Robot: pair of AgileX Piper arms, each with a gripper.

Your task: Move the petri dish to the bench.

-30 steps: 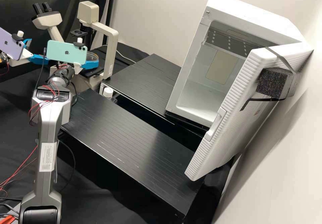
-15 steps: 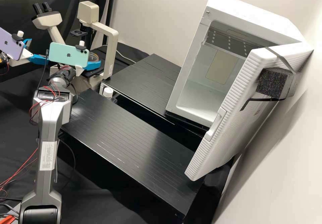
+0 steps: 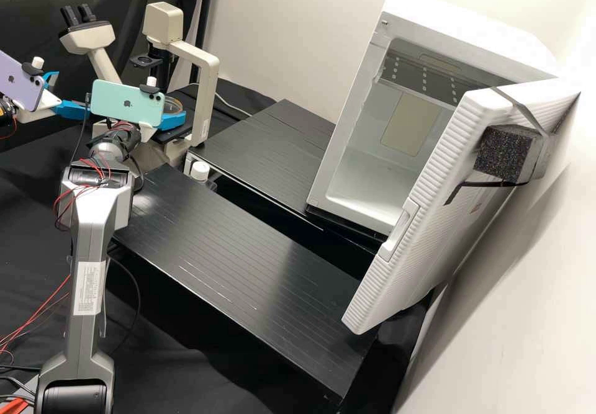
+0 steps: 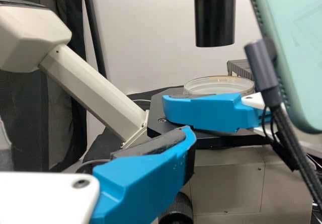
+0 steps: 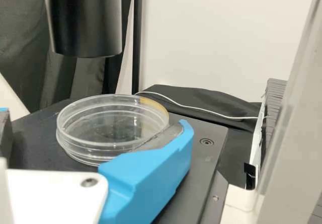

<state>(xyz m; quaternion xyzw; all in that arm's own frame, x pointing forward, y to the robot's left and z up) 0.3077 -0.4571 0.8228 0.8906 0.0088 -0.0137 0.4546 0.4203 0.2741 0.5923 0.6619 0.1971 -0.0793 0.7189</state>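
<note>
Sitting on microscope stage [image 5: 206,156], petri dish [image 5: 113,105] lies between spread fingers of right gripper [image 5: 95,126], one finger toward stage's side edge; contact unclear. Round dish, no long axis. Right gripper nearer; left gripper [image 3: 73,93] well apart, fingers parted.

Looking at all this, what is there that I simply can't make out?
Right gripper: partly hidden behind the green phone in the high view; one jaw is mostly cut off by the right wrist view's edge.
Petri dish: its near side is partly covered by a blue jaw in the left wrist view.
White-capped bottle: its body is mostly hidden by the bench in the high view.
</note>
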